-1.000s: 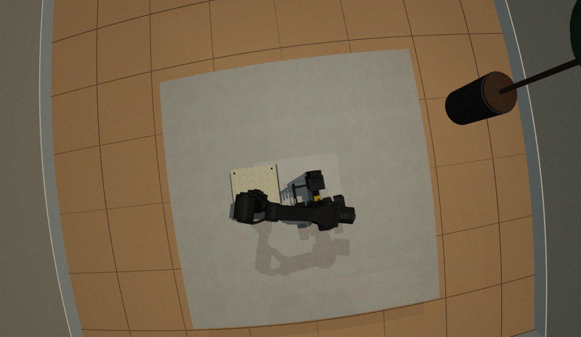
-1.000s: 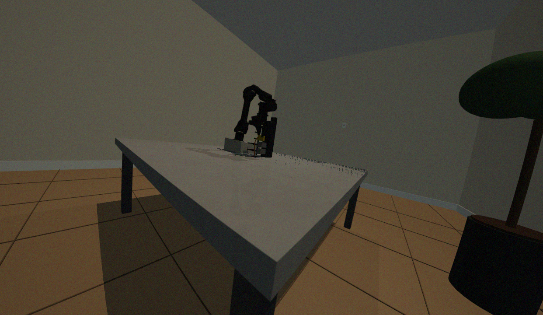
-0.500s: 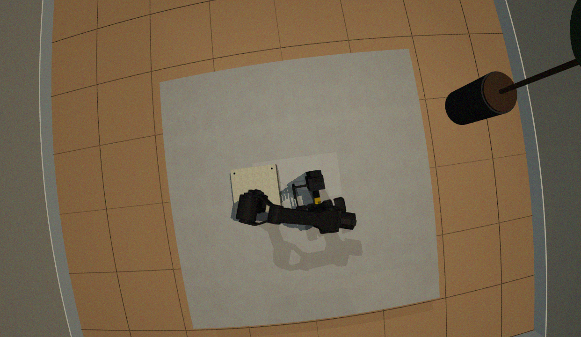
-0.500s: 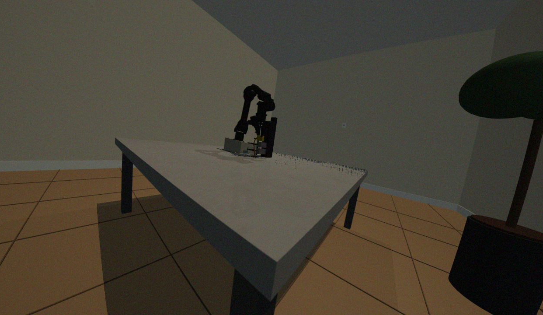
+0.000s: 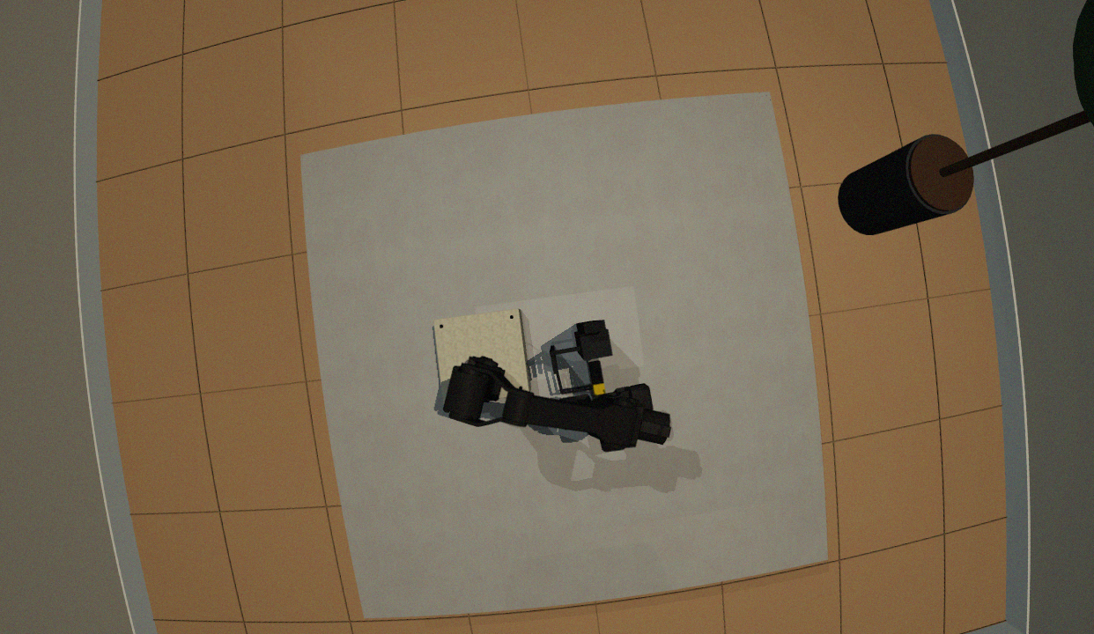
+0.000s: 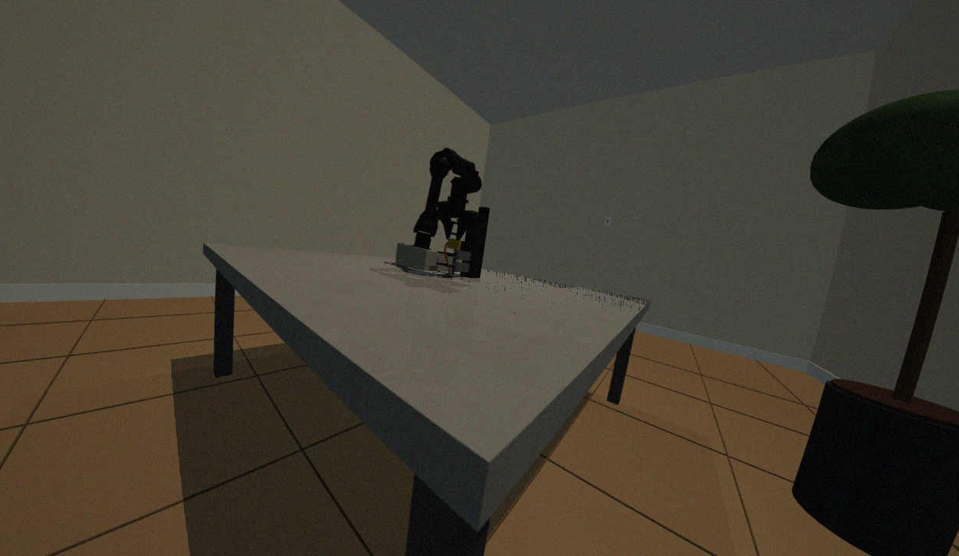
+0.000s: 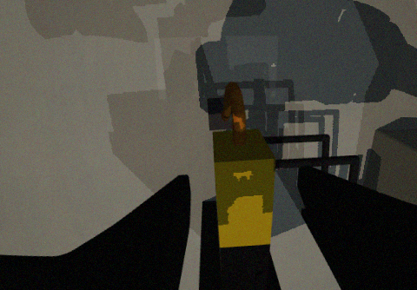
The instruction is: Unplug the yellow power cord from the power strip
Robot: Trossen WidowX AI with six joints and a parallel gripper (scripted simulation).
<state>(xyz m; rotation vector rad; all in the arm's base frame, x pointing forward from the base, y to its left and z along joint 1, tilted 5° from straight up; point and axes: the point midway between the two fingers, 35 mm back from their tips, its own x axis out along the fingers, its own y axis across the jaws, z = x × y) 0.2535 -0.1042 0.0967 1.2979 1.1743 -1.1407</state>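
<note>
the claw (image 7: 243,250) is spread, its two dark fingers standing apart on either side of the yellow plug (image 7: 243,188), with pale gaps showing between each finger and the plug's sides, so it pinches nothing. the plug sits upright between them, and a short brownish cord (image 7: 233,108) rises from its far end. beyond it lie the dark frame bars and the grey-blue shadow on the counter. from above, the arm (image 5: 558,409) stretches across the grey counter (image 5: 535,196) from its pale base plate (image 5: 479,339), with a small yellow spot of the plug (image 5: 599,387) just beside the wrist.
</note>
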